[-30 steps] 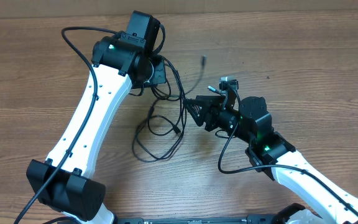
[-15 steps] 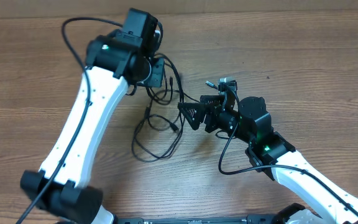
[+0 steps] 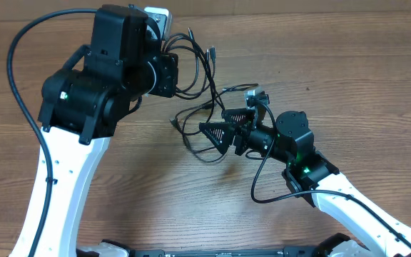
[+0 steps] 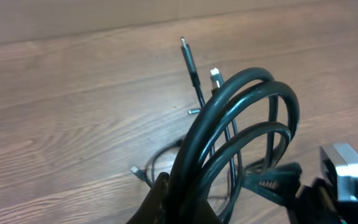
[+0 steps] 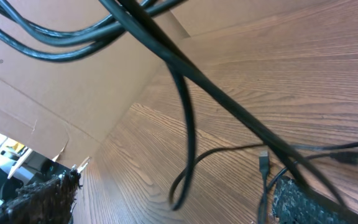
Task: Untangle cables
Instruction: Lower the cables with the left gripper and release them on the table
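Observation:
The cables (image 3: pixel 204 71) are thin black cords, looped together and lifted off the wooden table (image 3: pixel 348 57). My left gripper (image 3: pixel 170 74) is raised high and shut on the bundle. In the left wrist view the jaws (image 4: pixel 182 202) pinch several loops (image 4: pixel 253 106), with plug tips (image 4: pixel 189 57) sticking up behind. Lower loops (image 3: pixel 202 146) hang down to the table. My right gripper (image 3: pixel 224 123) is wide open beside the hanging strands. In the right wrist view strands (image 5: pixel 185 118) cross between its spread fingers (image 5: pixel 176 186), untouched, with a small plug (image 5: pixel 264 162) hanging near the right finger.
A cardboard wall (image 5: pixel 42 93) stands along the table's far edge. The thick black arm wire (image 3: pixel 27 93) arcs out left of the left arm. The right arm's wire (image 3: pixel 259 182) loops beside its wrist.
The left arm has risen high with the bundle, pulling most of the cable loops off the table. The right gripper has shifted slightly left, still open.

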`<state>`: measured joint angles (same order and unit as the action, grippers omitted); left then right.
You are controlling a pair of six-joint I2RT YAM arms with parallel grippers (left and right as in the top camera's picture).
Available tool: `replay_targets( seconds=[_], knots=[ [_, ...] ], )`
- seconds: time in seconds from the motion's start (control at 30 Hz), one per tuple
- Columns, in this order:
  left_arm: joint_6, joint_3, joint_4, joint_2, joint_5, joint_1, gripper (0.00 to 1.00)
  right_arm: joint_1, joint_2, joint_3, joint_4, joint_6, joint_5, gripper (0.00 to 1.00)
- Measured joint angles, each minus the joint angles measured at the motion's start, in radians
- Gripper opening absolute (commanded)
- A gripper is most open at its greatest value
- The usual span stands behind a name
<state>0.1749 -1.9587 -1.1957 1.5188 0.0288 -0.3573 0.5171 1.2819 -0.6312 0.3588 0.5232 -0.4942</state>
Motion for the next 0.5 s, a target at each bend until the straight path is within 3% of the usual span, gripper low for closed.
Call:
replay_targets(
  seconds=[0.13,0.23,0.5],
  knots=[
    [-0.002,-0.002,0.010,-0.041,-0.145,0.000,0.04,0.000,0.000,0.000,-0.011,0.000,0.000,1.00],
    [-0.002,-0.021,0.011,-0.092,-0.377,0.000,0.04,0.000,0.000,0.000,-0.016,0.000,0.000,1.00],
    [0.001,-0.034,0.009,-0.138,-0.826,0.000,0.04,0.000,0.000,0.000,-0.016,0.000,0.000,1.00]
  ],
)
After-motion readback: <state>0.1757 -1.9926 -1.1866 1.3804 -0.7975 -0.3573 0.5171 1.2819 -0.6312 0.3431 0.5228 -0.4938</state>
